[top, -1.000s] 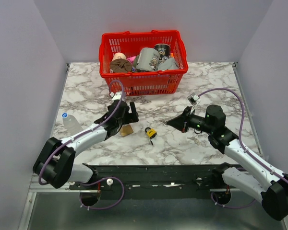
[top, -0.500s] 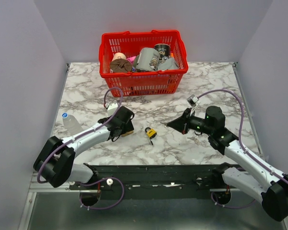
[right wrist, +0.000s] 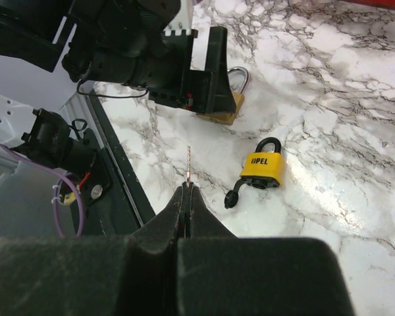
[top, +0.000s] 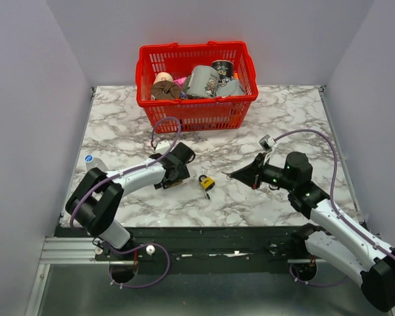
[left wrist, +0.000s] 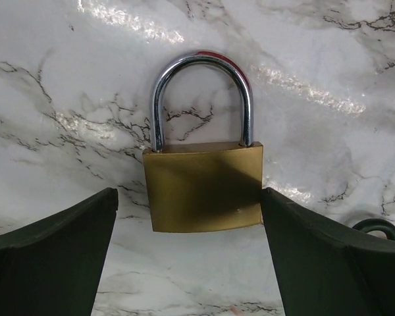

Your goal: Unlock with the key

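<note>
Left arm shifted | key [right wrist: 188, 168] pinched between closed right jaws

thin grey key [right wrist: 188, 166], edge-on, pinched in the tips of the right claw [right wrist: 188, 192]

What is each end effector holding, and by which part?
The right end effector pinches the key by one end, tip protruding. The left end effector stands open astride the brass padlock, holding nothing.

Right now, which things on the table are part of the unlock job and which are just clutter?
In the job:
key, pinched in the right gripper
brass padlock, between the fingers of the open left gripper

Lying about:
yellow padlock, untouched
red basket of odds and ends
bottle
</note>
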You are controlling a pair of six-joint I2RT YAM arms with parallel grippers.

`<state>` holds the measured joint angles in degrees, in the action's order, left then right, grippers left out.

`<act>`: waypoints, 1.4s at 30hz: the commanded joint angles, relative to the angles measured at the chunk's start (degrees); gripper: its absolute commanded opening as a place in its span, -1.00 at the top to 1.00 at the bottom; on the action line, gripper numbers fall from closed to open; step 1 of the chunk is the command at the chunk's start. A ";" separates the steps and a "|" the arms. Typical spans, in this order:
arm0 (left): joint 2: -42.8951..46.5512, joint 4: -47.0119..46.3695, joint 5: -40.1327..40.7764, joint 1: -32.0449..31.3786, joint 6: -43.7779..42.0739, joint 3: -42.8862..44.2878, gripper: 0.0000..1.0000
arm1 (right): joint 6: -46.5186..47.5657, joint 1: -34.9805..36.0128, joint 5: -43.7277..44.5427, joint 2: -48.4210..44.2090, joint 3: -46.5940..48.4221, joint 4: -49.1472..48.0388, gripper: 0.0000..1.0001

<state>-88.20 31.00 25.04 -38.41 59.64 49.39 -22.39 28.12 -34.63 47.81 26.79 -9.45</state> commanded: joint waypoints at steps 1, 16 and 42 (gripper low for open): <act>-2.58 1.43 -0.43 -0.79 0.66 3.17 -0.87 | 1.21 -0.08 -1.75 -1.93 -1.21 -1.71 0.99; -7.77 5.73 2.03 -1.23 0.30 5.02 -0.68 | 1.65 -0.08 -1.23 -6.33 -1.91 0.05 0.99; -9.53 -7.97 -13.87 -0.70 -4.97 2.29 0.49 | -3.96 10.19 9.57 6.84 -4.90 -13.74 0.99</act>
<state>-93.82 27.51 22.28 -39.38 53.74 52.25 -23.88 33.87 -31.31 50.48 22.61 -14.74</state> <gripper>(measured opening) 0.738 0.012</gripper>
